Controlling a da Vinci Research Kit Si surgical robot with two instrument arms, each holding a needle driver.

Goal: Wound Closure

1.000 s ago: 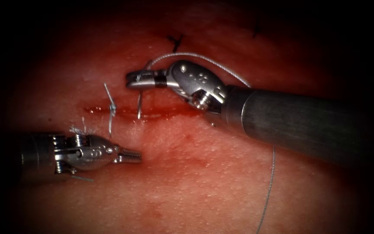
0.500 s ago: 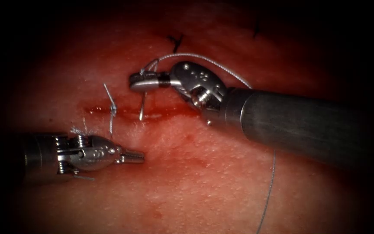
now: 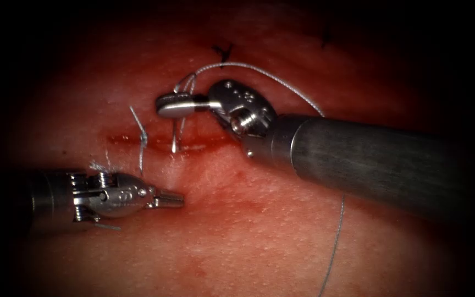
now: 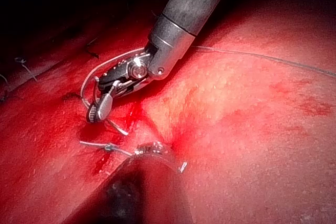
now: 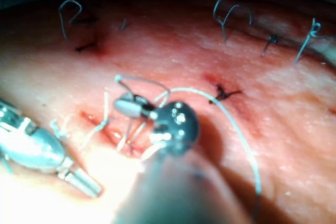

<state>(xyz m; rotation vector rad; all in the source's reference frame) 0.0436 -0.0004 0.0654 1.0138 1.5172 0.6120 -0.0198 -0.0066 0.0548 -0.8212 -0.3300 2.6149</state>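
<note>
Tissue spreads under both tools, its cut running crosswise and wet with red fluid. Right arm's tool comes in from the right on its thick shaft, its jaws clenched on the needle near the upper end of its curve, just above the cut. From the jaws the needle hangs down, and its lower tip meets the cut; whether it sits in the tissue cannot be told. Left arm's tool lies low on the left, below the cut and apart from it, jaws closed and holding nothing. Thread arcs from the needle's upper end over the right tool's wrist and trails down behind the shaft. A tied stitch with cut ends crosses the cut left of the needle.
</note>
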